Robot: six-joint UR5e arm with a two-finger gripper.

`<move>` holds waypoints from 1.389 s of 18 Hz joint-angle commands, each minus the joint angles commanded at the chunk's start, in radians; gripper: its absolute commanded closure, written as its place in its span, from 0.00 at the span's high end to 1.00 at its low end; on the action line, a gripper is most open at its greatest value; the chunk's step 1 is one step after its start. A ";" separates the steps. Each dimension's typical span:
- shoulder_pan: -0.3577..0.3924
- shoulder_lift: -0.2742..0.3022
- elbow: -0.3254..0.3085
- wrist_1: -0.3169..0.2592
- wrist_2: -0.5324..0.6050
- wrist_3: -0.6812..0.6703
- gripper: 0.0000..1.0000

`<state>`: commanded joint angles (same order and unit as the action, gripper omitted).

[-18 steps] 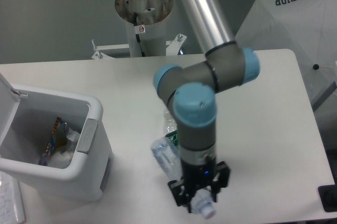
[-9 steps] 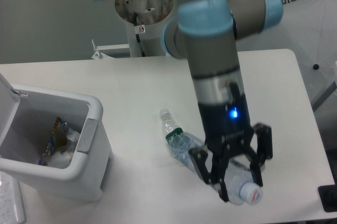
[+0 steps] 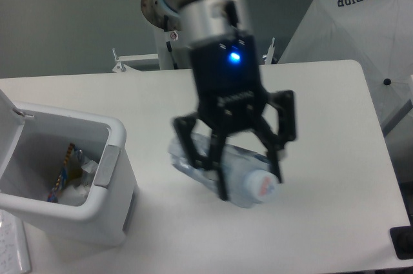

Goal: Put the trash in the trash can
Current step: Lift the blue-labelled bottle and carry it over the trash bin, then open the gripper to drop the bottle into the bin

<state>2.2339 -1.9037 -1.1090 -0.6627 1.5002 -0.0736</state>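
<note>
My gripper [image 3: 248, 187] hangs well above the table's middle, close to the camera, shut on a clear plastic bottle [image 3: 222, 172] that lies across the fingers. Its white cap points to the lower right and its base sticks out to the left. The label is hidden behind the fingers. The white trash can [image 3: 110, 187] stands at the left with its lid up, holding wrappers and crumpled white trash. The bottle is to the right of the can's rim, not over the opening. The gripper and arm block the table beneath, so I see no other bottle.
A white folded umbrella marked SUPERIOR [image 3: 361, 22] leans at the back right beyond the table edge. The robot's base post [image 3: 174, 29] rises behind the table. A small dark object [image 3: 401, 243] sits at the lower right corner.
The gripper has risen from the table's front with the bottle in it. The green-label bottle seen earlier on the table is now hidden behind the gripper.
</note>
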 joint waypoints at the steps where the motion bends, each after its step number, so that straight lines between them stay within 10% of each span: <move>1: -0.031 0.000 -0.006 0.000 0.002 0.002 0.56; 13: -0.215 0.000 -0.155 -0.002 0.005 0.000 0.59; 16: -0.217 0.003 -0.176 -0.003 0.006 0.009 0.95; 25: -0.070 0.067 -0.215 -0.006 0.011 -0.002 1.00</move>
<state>2.1641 -1.8363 -1.3237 -0.6688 1.5110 -0.0751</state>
